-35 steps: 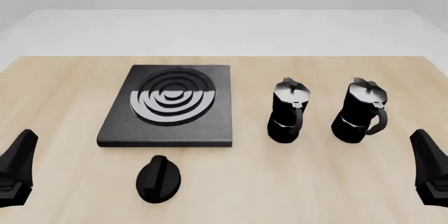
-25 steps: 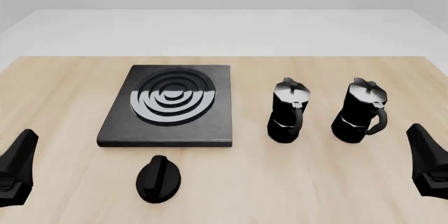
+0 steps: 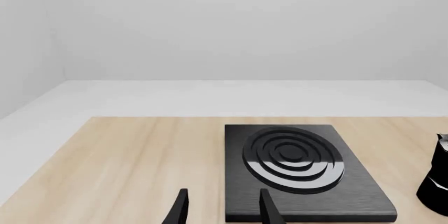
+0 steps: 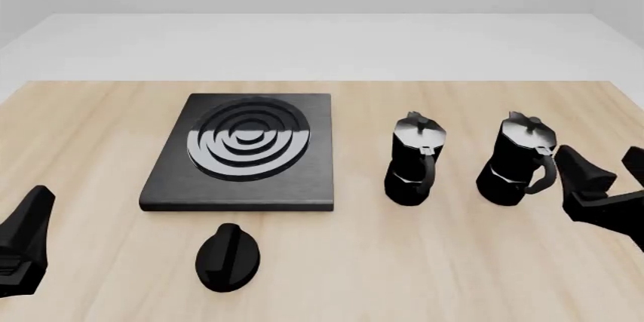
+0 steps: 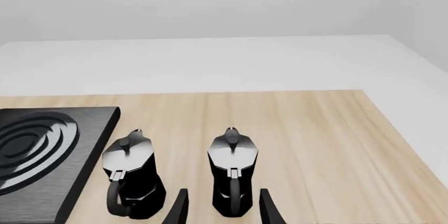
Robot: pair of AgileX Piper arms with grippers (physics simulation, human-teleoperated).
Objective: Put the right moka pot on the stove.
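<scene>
The right moka pot (image 4: 518,160) is black and faceted with a shiny lid and a loop handle. It stands upright on the table at the right and also shows in the right wrist view (image 5: 233,171). The stove (image 4: 246,148) is a flat black slab with glossy rings at centre left, and also shows in the left wrist view (image 3: 294,166). My right gripper (image 4: 607,170) is open and empty, just right of the pot's handle and not touching it. In the right wrist view (image 5: 222,198) the pot stands ahead between the fingers. My left gripper (image 4: 26,231) is open and empty at the near left.
A slimmer black moka pot (image 4: 415,160) stands between the stove and the right pot, a short gap from each. A small black oval knob (image 4: 228,256) lies in front of the stove. The table's right edge (image 5: 399,135) is well away from the right pot.
</scene>
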